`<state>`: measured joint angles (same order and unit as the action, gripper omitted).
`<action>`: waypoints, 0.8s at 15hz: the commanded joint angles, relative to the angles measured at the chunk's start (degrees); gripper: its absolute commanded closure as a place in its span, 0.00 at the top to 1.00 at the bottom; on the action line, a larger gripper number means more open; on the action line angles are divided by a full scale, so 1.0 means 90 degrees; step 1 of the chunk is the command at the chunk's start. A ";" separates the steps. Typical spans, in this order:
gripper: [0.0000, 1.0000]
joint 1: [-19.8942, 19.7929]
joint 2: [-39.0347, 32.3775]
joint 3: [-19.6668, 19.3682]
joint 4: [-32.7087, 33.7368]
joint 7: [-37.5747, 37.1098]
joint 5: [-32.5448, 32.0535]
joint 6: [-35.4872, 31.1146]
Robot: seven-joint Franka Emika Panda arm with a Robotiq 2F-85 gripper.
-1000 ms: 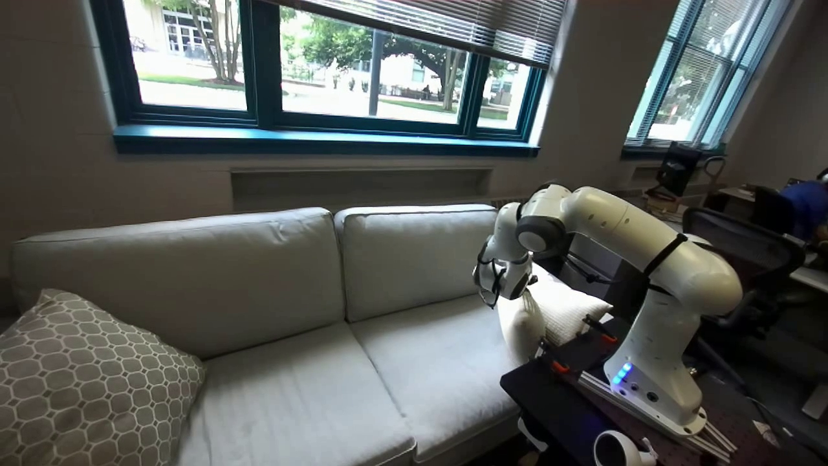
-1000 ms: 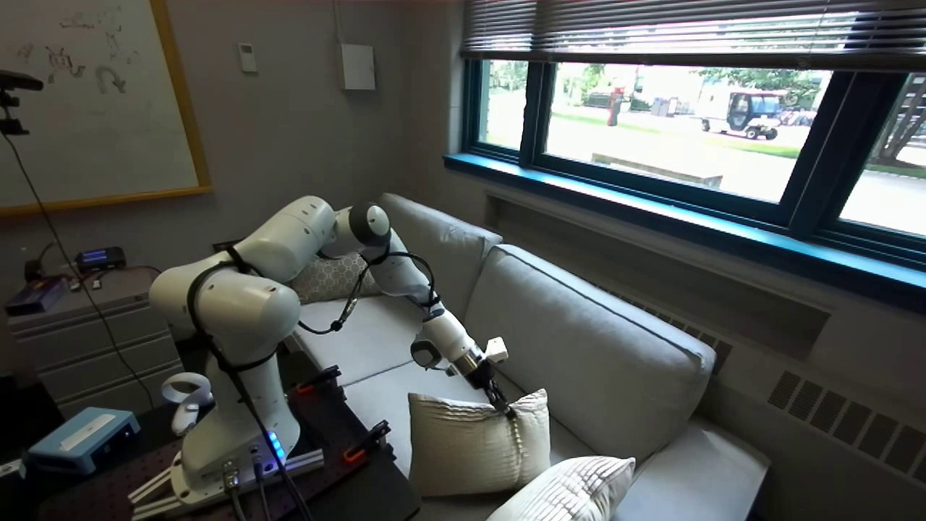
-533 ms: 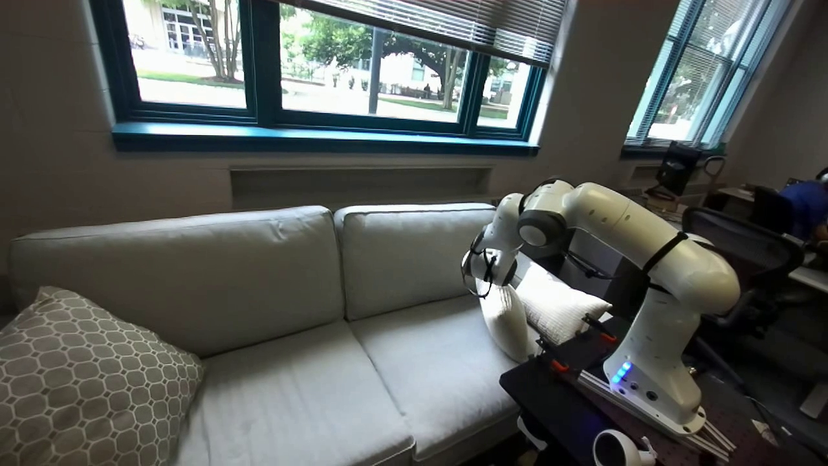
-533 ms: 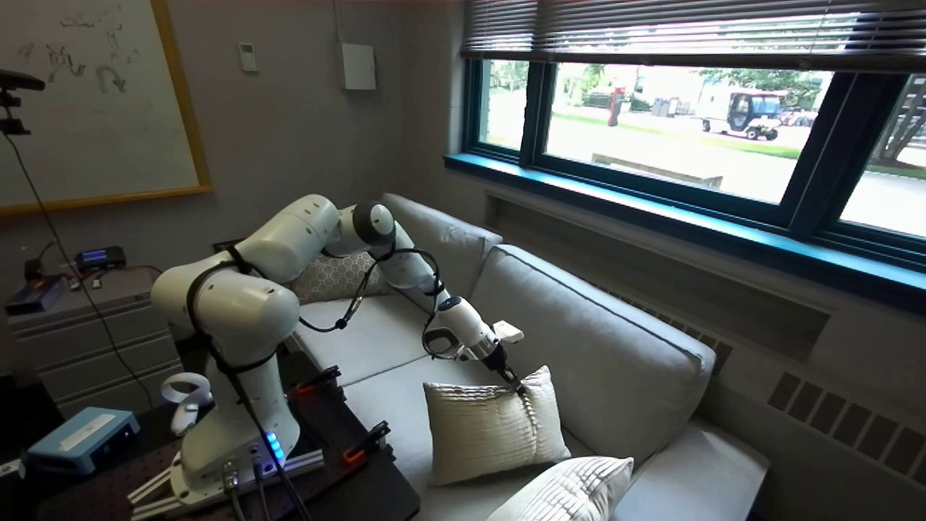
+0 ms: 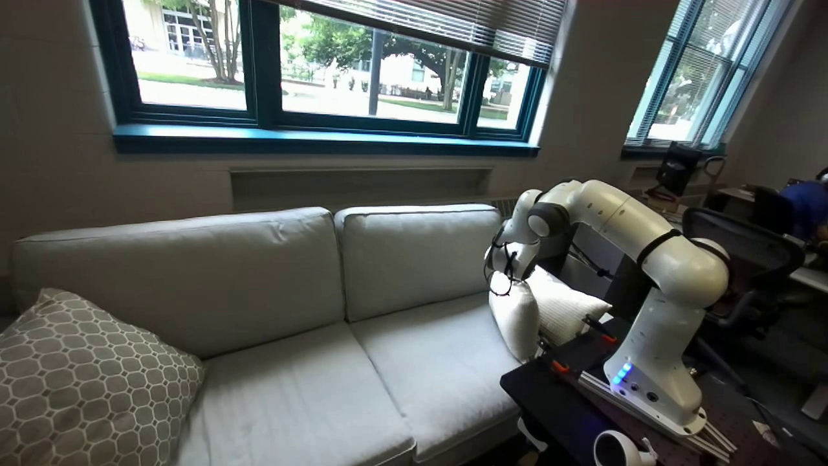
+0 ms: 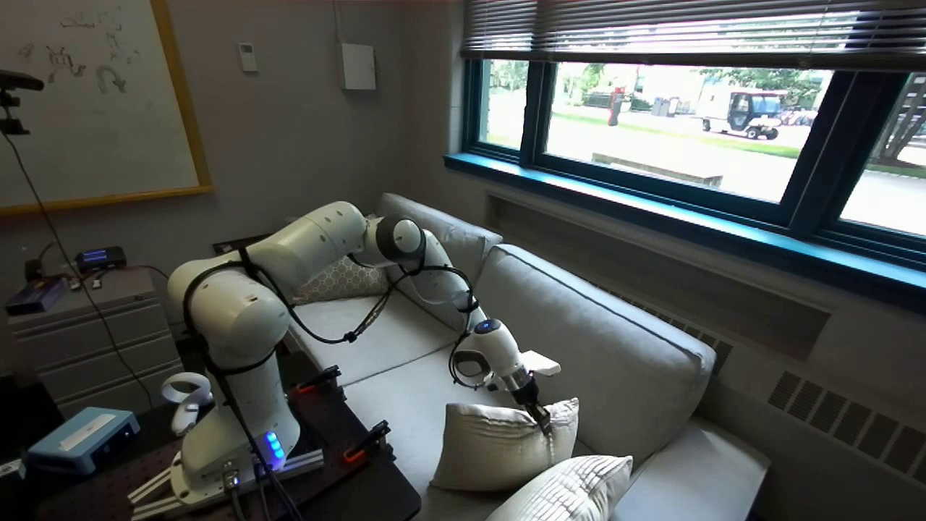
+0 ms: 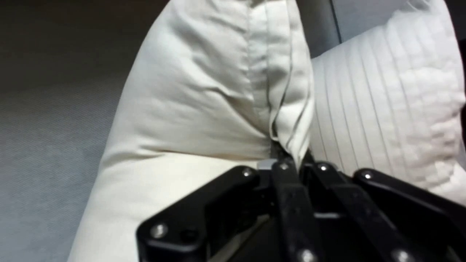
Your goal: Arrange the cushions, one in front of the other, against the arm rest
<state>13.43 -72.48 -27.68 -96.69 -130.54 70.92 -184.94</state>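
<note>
Sofa (image 5: 291, 375) beneath teal-framed window (image 5: 264, 71), whiteboard (image 6: 94, 137) on wall (image 6: 289, 137), pincer (image 7: 295, 162) pinched tight on cream cushion (image 7: 196, 91)

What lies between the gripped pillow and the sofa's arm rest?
The other pillow lies between the gripped pillow and the arm rest, in an exterior view.

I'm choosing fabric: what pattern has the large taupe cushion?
Taupe cushion: pale octagon lattice, clearest in an exterior view.
</note>
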 commanded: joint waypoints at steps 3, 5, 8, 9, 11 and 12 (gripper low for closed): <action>0.32 -0.1800 -0.0157 0.0653 0.0333 0.0560 -0.0124 -0.0547; 0.45 -0.2315 -0.0221 0.0895 0.0400 0.0676 -0.0083 -0.0881; 0.67 -0.3019 -0.0258 0.1339 0.0513 0.0661 -0.0289 -0.1478; 0.74 -0.3224 -0.0242 0.1509 0.0508 0.0589 -0.0459 -0.1701; 0.90 -0.3066 -0.0359 0.1183 0.0579 0.0087 -0.0690 -0.1565; 0.97 -0.3164 -0.0297 0.1239 0.0545 0.0007 -0.0823 -0.1569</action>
<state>-14.55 -73.46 -14.91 -93.49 -126.19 66.18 -199.01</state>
